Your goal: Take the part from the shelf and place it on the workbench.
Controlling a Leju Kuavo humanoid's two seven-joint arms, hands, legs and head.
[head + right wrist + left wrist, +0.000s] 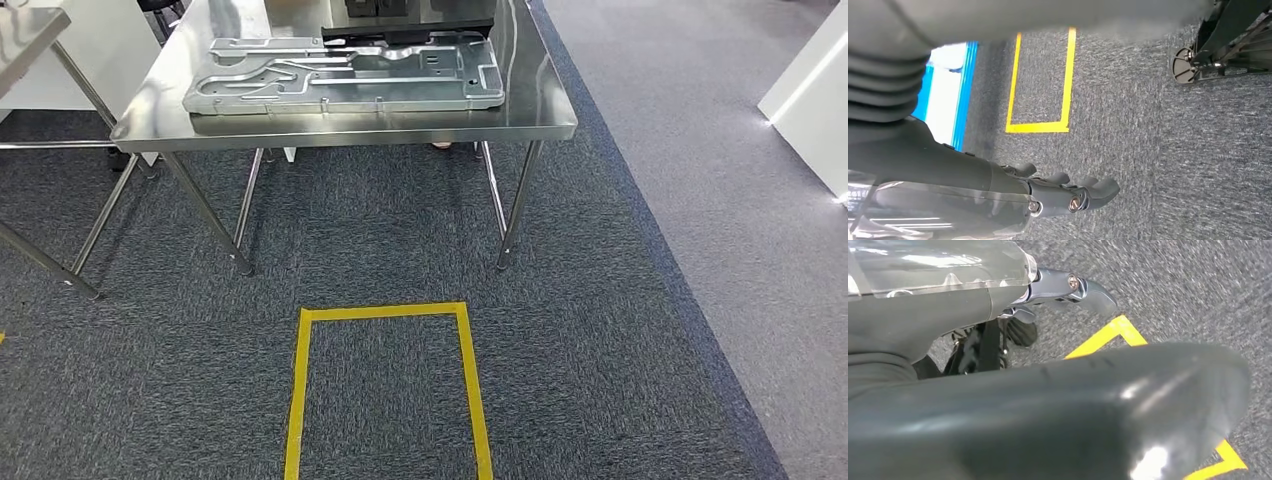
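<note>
A stainless steel workbench [345, 128] is standing on dark grey carpet [600, 330], seen from above in the head view. A large pressed-metal part [345, 72], flat and silver with ribs and cut-outs, is lying along the benchtop, near its front edge. A dark bar [405, 32] is lying just behind the part, toward the far side of the bench. On the carpet in front of the bench, yellow tape [385, 312] is marking out 3 sides of a rectangle. A second metal table [30, 35] is showing at the far left, and a paler grey floor strip [720, 120] is running along the right.

In the left wrist view, the left hand [1048, 305] is hanging over the carpet, holding nothing; its fingers [1093, 292] are partly hidden, so I cannot tell how they are lying.

In the right wrist view, the right hand [1068, 192] is hanging over the carpet, holding nothing, its dark fingers [1105, 187] curling slightly and sitting a little apart. A black wheeled base [1193, 65] is standing nearby.
</note>
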